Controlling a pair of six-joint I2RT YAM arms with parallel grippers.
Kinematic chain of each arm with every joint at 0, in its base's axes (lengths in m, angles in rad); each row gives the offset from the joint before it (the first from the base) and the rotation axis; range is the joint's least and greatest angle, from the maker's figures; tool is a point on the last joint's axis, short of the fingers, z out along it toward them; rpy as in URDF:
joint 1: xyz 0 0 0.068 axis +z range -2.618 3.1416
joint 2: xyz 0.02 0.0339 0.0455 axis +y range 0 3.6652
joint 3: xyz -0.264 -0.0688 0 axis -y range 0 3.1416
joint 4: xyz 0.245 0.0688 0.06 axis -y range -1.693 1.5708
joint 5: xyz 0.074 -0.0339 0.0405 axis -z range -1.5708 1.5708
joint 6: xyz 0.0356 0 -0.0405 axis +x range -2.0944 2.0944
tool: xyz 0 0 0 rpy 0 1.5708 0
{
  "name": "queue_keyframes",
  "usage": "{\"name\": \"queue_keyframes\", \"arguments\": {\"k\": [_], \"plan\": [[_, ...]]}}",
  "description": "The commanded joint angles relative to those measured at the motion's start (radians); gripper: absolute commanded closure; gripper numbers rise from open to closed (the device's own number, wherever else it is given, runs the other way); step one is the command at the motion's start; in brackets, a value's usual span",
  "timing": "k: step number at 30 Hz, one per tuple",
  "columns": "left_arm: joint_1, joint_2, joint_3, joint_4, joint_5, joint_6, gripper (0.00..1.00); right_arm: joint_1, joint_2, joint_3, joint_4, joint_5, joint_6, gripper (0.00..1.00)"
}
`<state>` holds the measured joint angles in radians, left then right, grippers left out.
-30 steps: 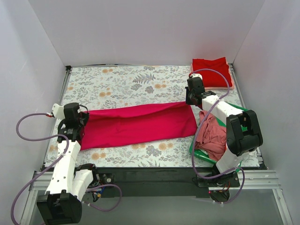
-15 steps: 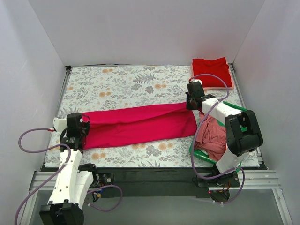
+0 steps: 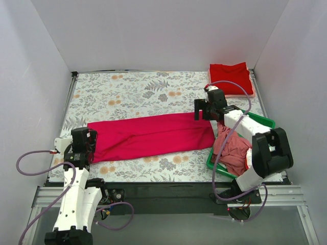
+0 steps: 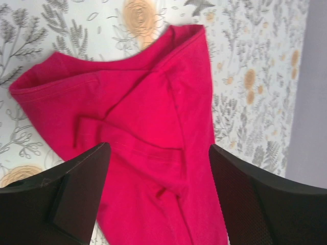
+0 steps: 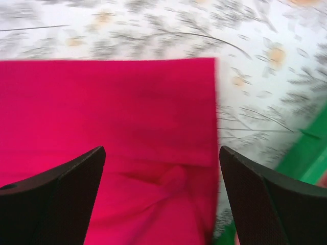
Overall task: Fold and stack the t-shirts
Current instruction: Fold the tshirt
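Observation:
A magenta-crimson t-shirt (image 3: 153, 135), folded into a long strip, lies flat across the middle of the table. My left gripper (image 3: 90, 143) hovers over its left end, open, with the cloth (image 4: 138, 102) lying loose between the fingers (image 4: 66, 199). At the strip's right end my right gripper (image 3: 199, 109) is open as well, above the square cloth edge (image 5: 127, 102), gripping nothing. A brighter red t-shirt (image 3: 230, 77) sits folded at the back right corner. A dusty-pink t-shirt (image 3: 231, 150) lies crumpled in the green tray (image 3: 261, 120).
The green tray stands at the right, under my right arm, and its rim (image 5: 306, 153) shows in the right wrist view. White walls close off the left, back and right sides. Floral tablecloth (image 3: 133, 92) shows behind the strip.
Both grippers have opened and let go of the magenta-crimson shirt's ends. The strip has settled flat. My left arm has drawn back towards its base.

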<state>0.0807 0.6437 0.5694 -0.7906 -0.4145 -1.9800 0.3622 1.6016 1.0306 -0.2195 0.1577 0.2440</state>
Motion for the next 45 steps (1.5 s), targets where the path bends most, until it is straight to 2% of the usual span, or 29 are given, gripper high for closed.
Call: {"name": "queue_keyframes", "arguments": {"k": [1,2,4,7,9,12,13,16,17,24,29,39,45], "plan": [[-0.001,0.0,0.069,0.06,0.038,0.027,0.18,0.03,-0.135,-0.05,0.172,-0.347,-0.038,0.02],[-0.001,0.01,0.066,0.112,0.071,0.068,0.13,0.047,-0.149,-0.066,0.207,-0.395,-0.034,0.02],[-0.001,0.063,0.049,0.249,0.187,0.127,0.12,0.128,-0.16,-0.078,0.296,-0.492,-0.057,0.02],[-0.002,0.203,0.037,0.401,0.305,0.154,0.11,0.266,-0.083,-0.008,0.357,-0.598,-0.081,0.02],[-0.002,0.349,0.059,0.45,0.388,0.168,0.11,0.368,0.018,0.092,0.358,-0.641,-0.087,0.02],[0.007,0.494,0.121,0.447,0.413,0.207,0.1,0.469,0.16,0.192,0.385,-0.652,-0.075,0.02],[0.008,0.575,0.135,0.447,0.413,0.22,0.1,0.486,0.199,0.269,0.39,-0.661,-0.072,0.02],[0.031,0.674,0.156,0.464,0.45,0.231,0.09,0.53,0.354,0.428,0.391,-0.644,-0.06,0.02],[0.034,0.689,0.158,0.464,0.447,0.228,0.09,0.541,0.429,0.469,0.39,-0.638,-0.045,0.02],[0.053,0.669,0.135,0.498,0.395,0.254,0.09,0.549,0.688,0.721,0.385,-0.578,0.02,0.02],[0.056,0.654,0.116,0.485,0.362,0.259,0.09,0.567,0.813,0.832,0.385,-0.652,0.06,0.02],[0.059,0.697,0.112,0.47,0.365,0.271,0.08,0.624,0.787,0.816,0.385,-0.624,0.029,0.02],[0.06,0.7,0.107,0.462,0.349,0.271,0.08,0.642,0.775,0.79,0.385,-0.662,0.028,0.02]]}}
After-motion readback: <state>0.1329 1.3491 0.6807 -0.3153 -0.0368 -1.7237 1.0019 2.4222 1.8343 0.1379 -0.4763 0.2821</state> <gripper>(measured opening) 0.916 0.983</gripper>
